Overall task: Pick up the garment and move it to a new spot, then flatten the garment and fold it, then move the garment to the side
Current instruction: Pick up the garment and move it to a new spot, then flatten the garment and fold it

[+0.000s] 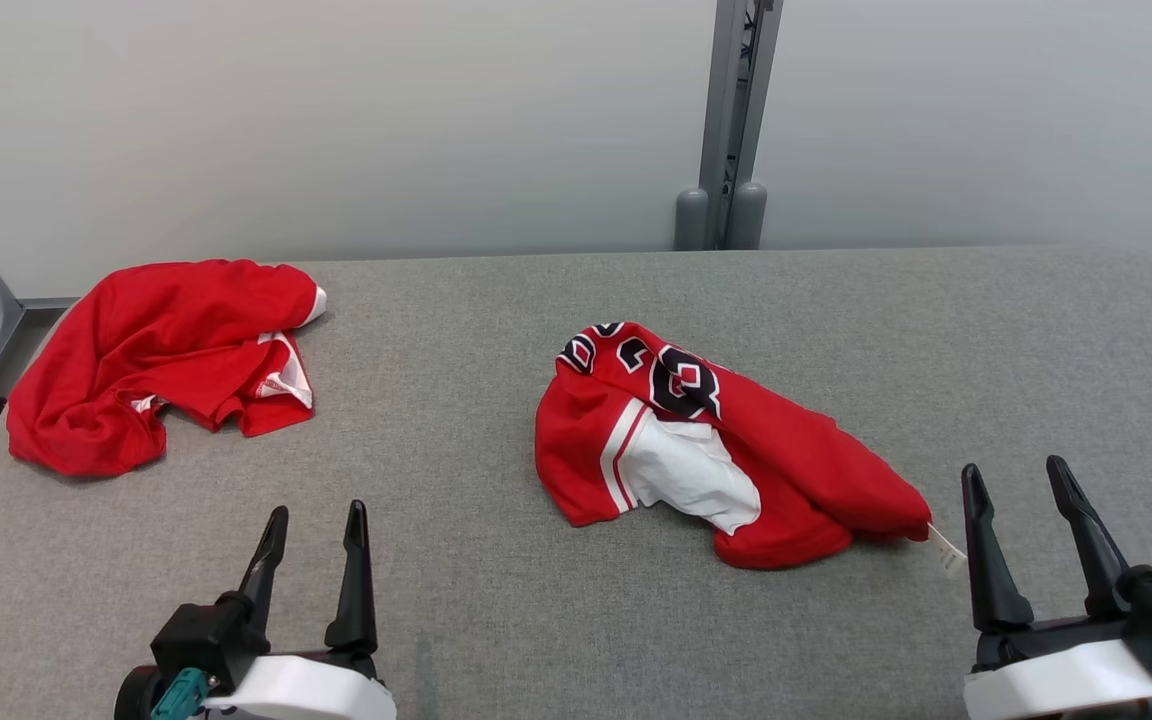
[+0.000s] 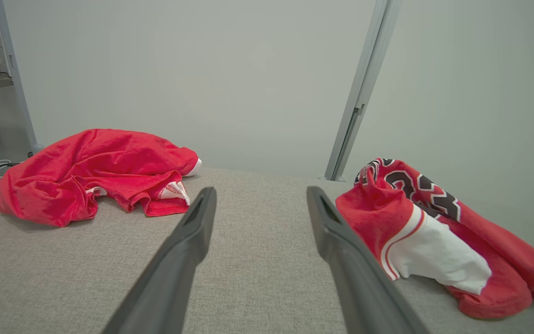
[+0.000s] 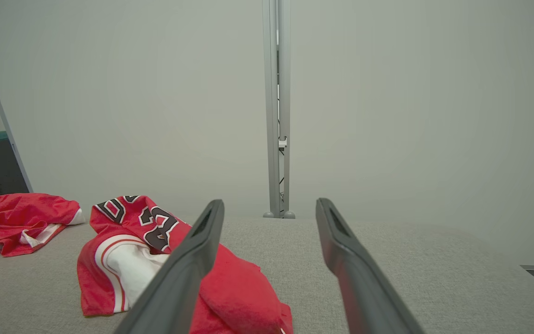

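A plain red shirt (image 1: 161,355) lies in a crumpled heap at the far left of the gray table (image 1: 496,440). A bit of white trim shows at its edge. It sits close to the table's left side and back edge.

Next comes the left gripper (image 1: 316,507), low at the near edge of the table. Its two dark fingers point up and stand apart with a gap between them. It holds nothing and touches nothing. In the left wrist view, bare gray cloth shows between the fingers, with the plain shirt off to one side and the other garment off to the other side.

In the middle of the table lies the red jersey (image 1: 716,440). It is bunched up, not flat. It has a white panel with red and white stripes beside it, and big black and white marks near its far end. It is well apart from the plain red shirt. A small white tag (image 1: 946,548) sticks out at its near right corner.

Just beside that tag is the right gripper (image 1: 1011,466), at the lower right. Its fingers are spread wide too, and it grips nothing. It is near the jersey but does not touch it.

Behind the table stands a gray post (image 1: 731,120) against a pale wall.
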{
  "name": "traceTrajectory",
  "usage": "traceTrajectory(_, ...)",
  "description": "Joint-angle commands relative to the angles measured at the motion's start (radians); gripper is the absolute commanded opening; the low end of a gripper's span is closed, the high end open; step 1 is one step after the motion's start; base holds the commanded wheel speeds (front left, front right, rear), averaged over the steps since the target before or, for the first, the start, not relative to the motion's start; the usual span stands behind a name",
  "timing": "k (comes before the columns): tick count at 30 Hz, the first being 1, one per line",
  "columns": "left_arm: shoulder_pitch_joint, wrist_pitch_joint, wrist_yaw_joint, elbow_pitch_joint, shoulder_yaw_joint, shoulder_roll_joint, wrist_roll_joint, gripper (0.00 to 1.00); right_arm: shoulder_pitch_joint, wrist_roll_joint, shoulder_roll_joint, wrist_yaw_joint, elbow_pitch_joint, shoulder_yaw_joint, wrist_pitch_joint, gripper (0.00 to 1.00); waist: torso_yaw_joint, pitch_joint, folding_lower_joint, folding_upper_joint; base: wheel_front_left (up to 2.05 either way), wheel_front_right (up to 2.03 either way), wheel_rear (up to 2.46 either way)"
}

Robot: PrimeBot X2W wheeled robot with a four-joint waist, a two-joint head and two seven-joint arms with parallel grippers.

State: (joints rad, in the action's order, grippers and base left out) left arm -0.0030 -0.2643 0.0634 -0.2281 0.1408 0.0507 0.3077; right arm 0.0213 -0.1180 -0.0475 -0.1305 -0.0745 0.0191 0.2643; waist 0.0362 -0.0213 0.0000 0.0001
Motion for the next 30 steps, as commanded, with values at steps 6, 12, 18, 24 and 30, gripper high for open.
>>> traceTrajectory(6, -0.006, 0.0, -0.006, 0.001, -0.007, 0.001, -0.002, 1.0, -0.01, -0.003, -0.006, 0.0, -0.005, 0.002, 0.0, 1.0, -0.002, 0.004, 0.0, -0.0001, 0.0, 0.0, 0.0)
traceTrajectory(12, -0.009, 0.0, 0.001, 0.005, 0.001, 0.001, -0.001, 1.0, -0.011, -0.001, -0.006, 0.0, -0.008, 0.007, 0.0, 1.0, -0.003, 0.008, 0.0, -0.0001, 0.0, 0.0, 0.0)
traceTrajectory(18, -0.011, 0.0, 0.006, 0.005, 0.008, 0.001, -0.003, 1.0, -0.01, 0.006, -0.006, 0.0, -0.018, 0.012, 0.0, 1.0, 0.002, 0.014, 0.0, -0.0001, 0.0, 0.0, 0.0)
traceTrajectory(24, -0.021, 0.0, 0.009, -0.004, 0.02, 0.002, 0.004, 1.0, -0.031, 0.046, -0.005, 0.0, -0.126, 0.02, 0.0, 1.0, 0.031, 0.039, 0.0, -0.0001, 0.0, 0.0, 0.0)
traceTrajectory(30, -0.045, 0.0, 0.016, 0.001, 0.034, 0.002, 0.012, 1.0, -0.129, 0.117, -0.006, 0.0, -0.356, 0.018, -0.001, 1.0, 0.081, 0.099, 0.0, -0.0001, 0.0, 0.0, 0.0)
